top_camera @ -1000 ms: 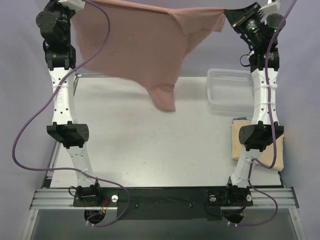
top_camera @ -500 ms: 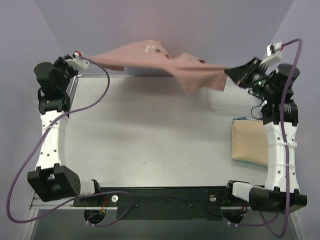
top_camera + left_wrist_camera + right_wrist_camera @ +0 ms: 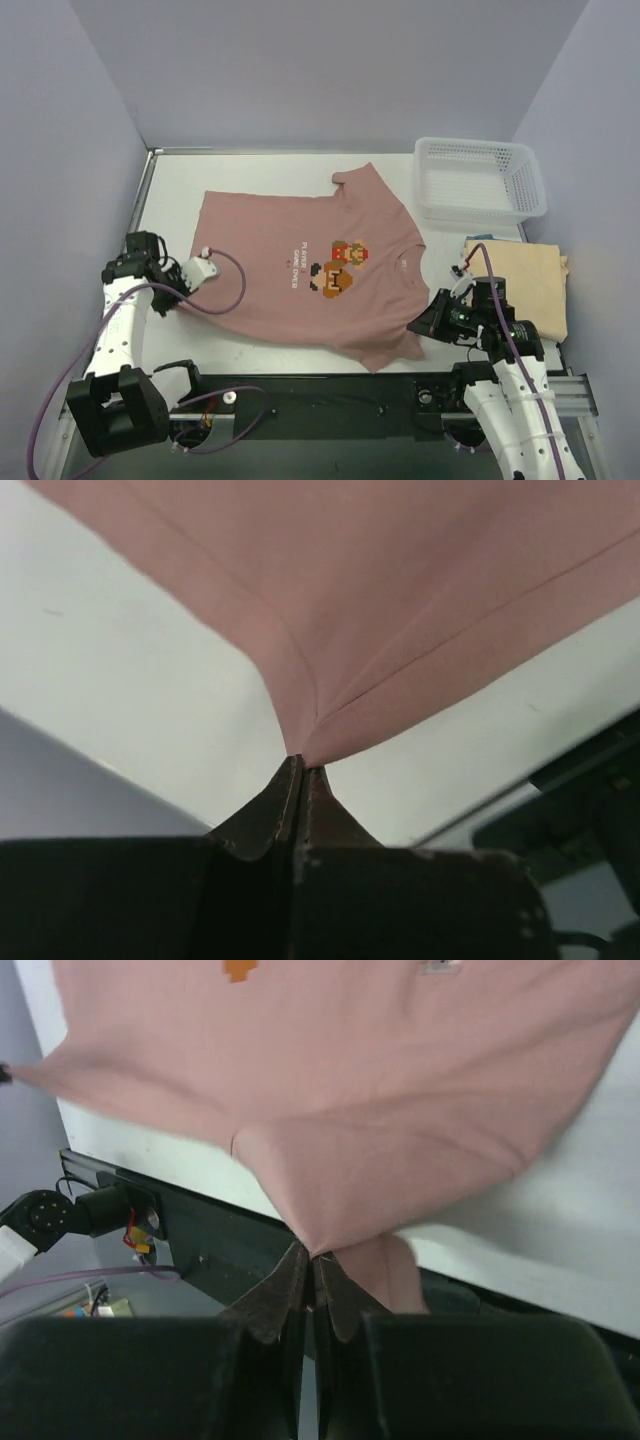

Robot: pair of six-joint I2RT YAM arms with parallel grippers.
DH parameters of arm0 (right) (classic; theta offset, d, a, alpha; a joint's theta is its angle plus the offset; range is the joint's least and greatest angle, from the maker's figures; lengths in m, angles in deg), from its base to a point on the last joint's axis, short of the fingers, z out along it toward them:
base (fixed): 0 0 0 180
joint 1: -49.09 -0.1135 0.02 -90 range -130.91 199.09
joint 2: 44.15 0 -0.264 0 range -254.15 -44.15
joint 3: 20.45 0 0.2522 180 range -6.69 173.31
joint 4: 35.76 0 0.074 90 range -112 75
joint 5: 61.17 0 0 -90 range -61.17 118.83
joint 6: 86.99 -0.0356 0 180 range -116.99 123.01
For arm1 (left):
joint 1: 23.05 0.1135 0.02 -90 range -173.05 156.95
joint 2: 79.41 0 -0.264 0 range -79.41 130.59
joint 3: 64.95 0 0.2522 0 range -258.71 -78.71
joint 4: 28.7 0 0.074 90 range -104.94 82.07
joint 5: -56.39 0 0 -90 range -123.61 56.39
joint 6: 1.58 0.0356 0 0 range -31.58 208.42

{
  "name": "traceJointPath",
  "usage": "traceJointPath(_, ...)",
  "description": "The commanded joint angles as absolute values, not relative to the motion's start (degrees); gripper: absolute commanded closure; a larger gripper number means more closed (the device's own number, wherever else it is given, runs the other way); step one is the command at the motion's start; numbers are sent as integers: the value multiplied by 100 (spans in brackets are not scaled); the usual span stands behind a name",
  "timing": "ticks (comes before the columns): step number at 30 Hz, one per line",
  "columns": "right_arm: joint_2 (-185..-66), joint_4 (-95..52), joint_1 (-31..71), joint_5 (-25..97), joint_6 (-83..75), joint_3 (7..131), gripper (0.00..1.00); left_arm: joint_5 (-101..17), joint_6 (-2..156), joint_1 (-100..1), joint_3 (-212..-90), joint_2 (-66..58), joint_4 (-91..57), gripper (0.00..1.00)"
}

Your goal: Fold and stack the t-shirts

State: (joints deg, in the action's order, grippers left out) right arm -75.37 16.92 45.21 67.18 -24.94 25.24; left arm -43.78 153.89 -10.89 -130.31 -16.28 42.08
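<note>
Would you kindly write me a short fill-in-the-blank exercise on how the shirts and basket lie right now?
The pink t-shirt lies spread on the table with its print facing ____.
The left fingers and right fingers are both ____ on its near corners.
The white basket stands at the table's far ____ corner, with the folded tan t-shirt just in front of it.
Missing words: up; shut; right.

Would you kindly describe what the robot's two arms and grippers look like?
The left arm and right arm both have white links joined by black joints, each with a purple cable running along it. The left gripper and right gripper have dark, tapering fingers.
</note>
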Motion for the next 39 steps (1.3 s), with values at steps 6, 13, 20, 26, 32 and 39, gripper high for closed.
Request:
traceJointPath(6, -7544, 2810, 4364, 6251, -2855, 2494, 100, -3633, 15434, -1031, -12484, -2333, 5336, 100)
traceJointPath(13, -9245, 968, 4390, 5960, -2715, 2900, 100, -4554, 14616, -1118, -12714, -2238, 3484, 100)
traceJointPath(20, -11732, -678, 4478, 5633, -2222, 3715, 100, -4109, 13782, -1716, -12696, -1157, 1716, 100)
traceJointPath(26, -12614, -811, 4566, 5344, -1809, 4288, 100, -3870, 13641, -1725, -13188, -103, 1196, 100)
traceJointPath(32, -13107, -785, 4566, 5186, -1492, 4718, 100, -3652, 13719, -1734, -13250, 258, 942, 100)
traceJointPath(39, -13546, -688, 4540, 5186, -1414, 5044, 100, -3598, 13843, -1725, -13241, 654, 756, 100)
